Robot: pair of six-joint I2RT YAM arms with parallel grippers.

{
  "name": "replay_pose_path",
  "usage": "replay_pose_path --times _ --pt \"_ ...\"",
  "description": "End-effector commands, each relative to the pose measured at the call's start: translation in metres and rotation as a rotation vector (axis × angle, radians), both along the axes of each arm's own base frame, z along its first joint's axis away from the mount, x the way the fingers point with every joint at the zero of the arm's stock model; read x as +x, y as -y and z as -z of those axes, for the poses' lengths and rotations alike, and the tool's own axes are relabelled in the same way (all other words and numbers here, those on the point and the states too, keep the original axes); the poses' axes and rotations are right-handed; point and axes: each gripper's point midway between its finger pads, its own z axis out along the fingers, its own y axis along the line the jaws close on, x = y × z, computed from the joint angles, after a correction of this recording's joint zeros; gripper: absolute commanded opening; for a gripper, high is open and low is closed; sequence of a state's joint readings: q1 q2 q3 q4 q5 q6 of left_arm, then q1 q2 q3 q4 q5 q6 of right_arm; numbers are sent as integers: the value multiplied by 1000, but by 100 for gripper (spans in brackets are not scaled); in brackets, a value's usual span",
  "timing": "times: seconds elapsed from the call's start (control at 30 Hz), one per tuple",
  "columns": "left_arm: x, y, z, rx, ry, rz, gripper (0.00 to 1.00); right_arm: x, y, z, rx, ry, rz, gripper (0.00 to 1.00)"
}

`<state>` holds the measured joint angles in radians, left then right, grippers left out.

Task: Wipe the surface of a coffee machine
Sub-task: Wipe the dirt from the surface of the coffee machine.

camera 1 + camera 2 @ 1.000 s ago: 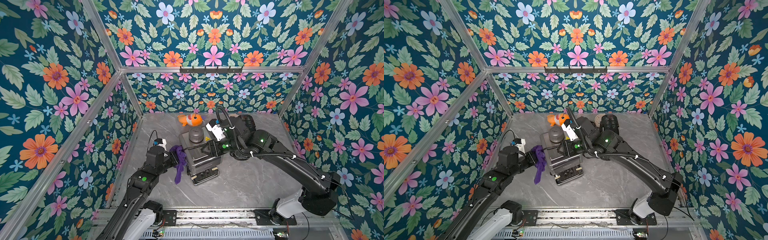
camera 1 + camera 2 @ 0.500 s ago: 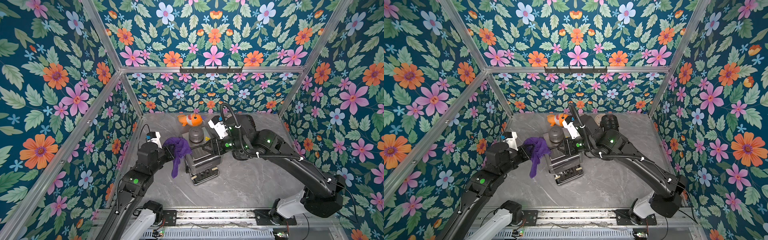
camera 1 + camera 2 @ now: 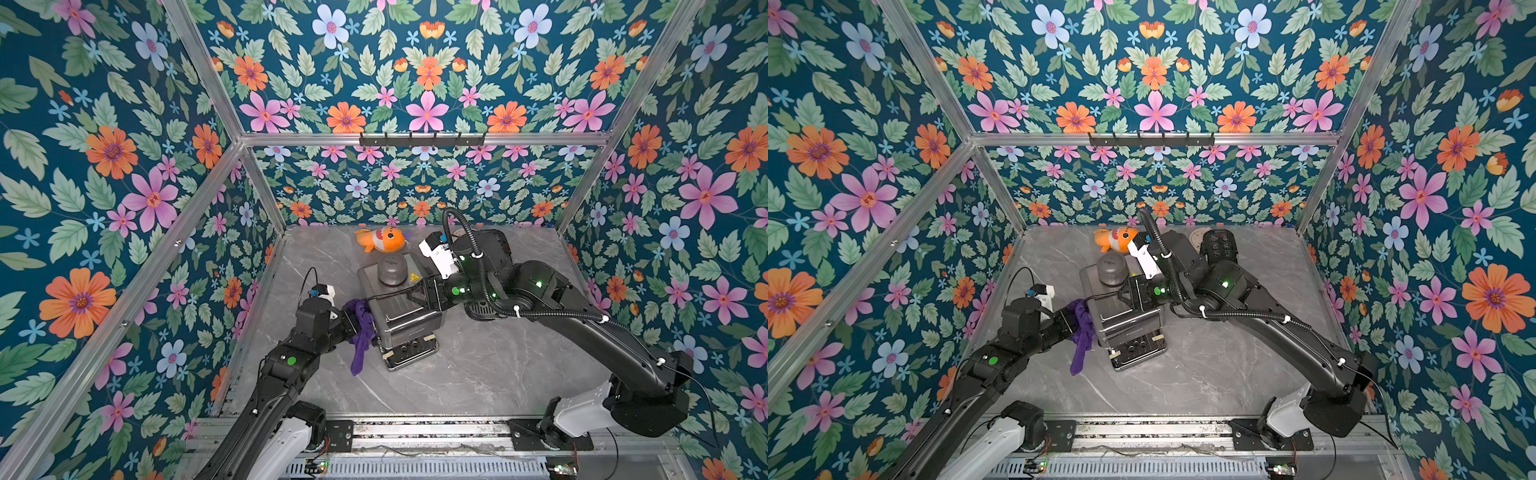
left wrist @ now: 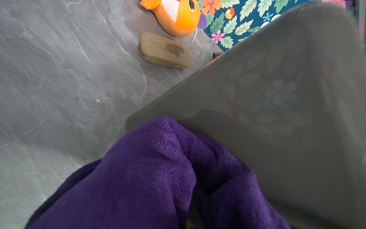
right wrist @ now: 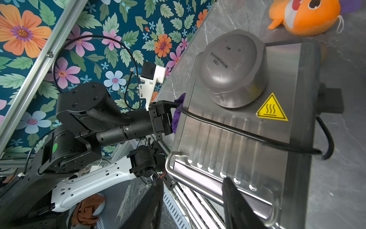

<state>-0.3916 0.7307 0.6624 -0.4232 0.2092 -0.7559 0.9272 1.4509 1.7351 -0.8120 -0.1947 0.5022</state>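
Tabletop (image 3: 457,374) of grey marble pattern lies nearest. Left of centre, the left pincer (image 3: 356,321) is clenched on a purple cloth (image 3: 360,338) and presses it against the left side of the coffee machine (image 3: 409,322), which stands mid-tabletop. The right pincer (image 3: 415,294) reaches in from the right over the machine's top, its jaws spread and released. Farther back on that top sits a grey dome (image 3: 392,269). Beyond it, an orange plush fish (image 3: 380,240) lies near the far wall.
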Motion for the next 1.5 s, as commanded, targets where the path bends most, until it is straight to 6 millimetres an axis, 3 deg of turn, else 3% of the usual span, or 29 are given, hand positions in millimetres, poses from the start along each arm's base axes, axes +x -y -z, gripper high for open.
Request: replay_pose_path --times 0.0,0.13,0.2,0.37,0.63,0.8,1.2,1.3,1.47 --pt "12 2 -31 5 94 10 0 3 6 -2 -11 23 25 49" --pt "18 4 -57 19 141 24 0 7 9 -2 -33 49 42 50" --pt "21 6 -59 20 147 33 0 11 13 1 -55 56 64 50" --pt "26 7 -19 27 73 18 0 18 26 23 -125 16 122 51" --pt "23 6 33 1 -1 -6 0 5 22 45 -96 -67 97 51" --pt "26 11 54 -10 -36 18 0 4 24 46 -96 -69 102 50" --pt "26 -2 99 16 -118 11 0 5 22 44 -87 -67 103 50" --pt "26 -5 99 12 -121 10 0 5 21 46 -90 -72 103 50" --pt "34 -16 66 49 -53 -13 0 5 21 44 -88 -70 103 50"
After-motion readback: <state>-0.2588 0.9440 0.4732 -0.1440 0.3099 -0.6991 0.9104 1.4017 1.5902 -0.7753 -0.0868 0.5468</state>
